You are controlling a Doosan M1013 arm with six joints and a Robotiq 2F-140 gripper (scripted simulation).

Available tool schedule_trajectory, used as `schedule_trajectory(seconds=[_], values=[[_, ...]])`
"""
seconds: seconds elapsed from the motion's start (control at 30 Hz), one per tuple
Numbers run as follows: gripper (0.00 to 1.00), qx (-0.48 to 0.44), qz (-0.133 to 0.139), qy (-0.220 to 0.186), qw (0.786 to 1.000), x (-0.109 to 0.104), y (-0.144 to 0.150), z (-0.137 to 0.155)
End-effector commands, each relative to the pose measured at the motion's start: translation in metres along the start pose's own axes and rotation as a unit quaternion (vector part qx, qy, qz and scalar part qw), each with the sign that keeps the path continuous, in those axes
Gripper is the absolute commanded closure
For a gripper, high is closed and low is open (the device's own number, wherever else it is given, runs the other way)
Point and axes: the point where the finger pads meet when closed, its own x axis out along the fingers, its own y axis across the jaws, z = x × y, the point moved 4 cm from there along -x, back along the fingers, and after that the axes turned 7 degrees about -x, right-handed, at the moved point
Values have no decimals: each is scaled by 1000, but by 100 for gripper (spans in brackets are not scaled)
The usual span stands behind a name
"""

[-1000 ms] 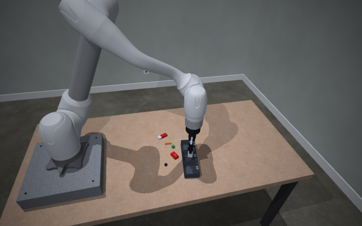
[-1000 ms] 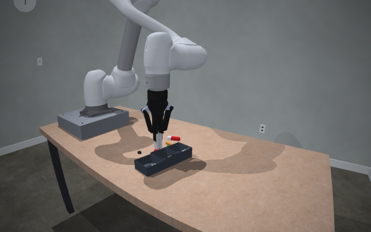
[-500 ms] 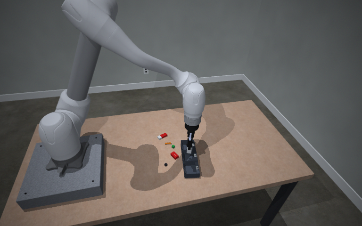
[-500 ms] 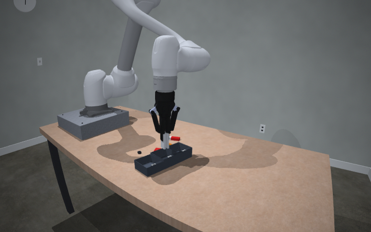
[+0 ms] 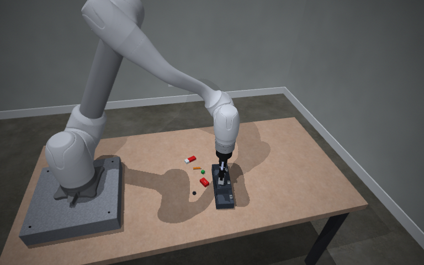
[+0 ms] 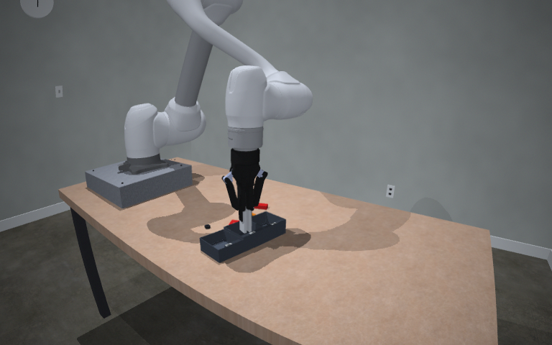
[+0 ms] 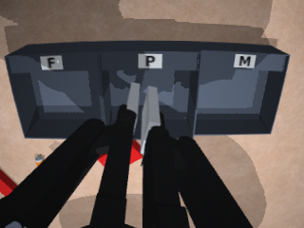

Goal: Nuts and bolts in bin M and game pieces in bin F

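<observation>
A dark tray (image 5: pixel 222 187) with three compartments stands on the table. In the wrist view they are marked F (image 7: pixel 51 63), P (image 7: pixel 150 61) and M (image 7: pixel 245 61). I see nothing inside F or M. My gripper (image 5: pixel 221 180) hangs just above the middle compartment P, its fingers (image 7: pixel 142 114) slightly apart with nothing visible between them. It also shows in the exterior view (image 6: pixel 244 226). Left of the tray lie a red block (image 5: pixel 204 181), a small green piece (image 5: pixel 202 171), an orange stick (image 5: pixel 196 168), a red-and-white piece (image 5: pixel 190 159) and a small black piece (image 5: pixel 194 192).
The arm's grey base block (image 5: pixel 73 202) stands at the table's left end. The loose pieces lie between the base and the tray. The table's edge runs close in front of the tray.
</observation>
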Motion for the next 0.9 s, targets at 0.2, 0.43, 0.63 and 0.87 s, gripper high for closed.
schedule_trajectory(seconds=[0.2, 0.43, 0.63, 0.87], values=[[95, 0, 0, 0, 1000, 15, 0, 0], [95, 0, 0, 0, 1000, 15, 0, 0], [95, 0, 0, 0, 1000, 15, 0, 0], [95, 0, 0, 0, 1000, 15, 0, 0]])
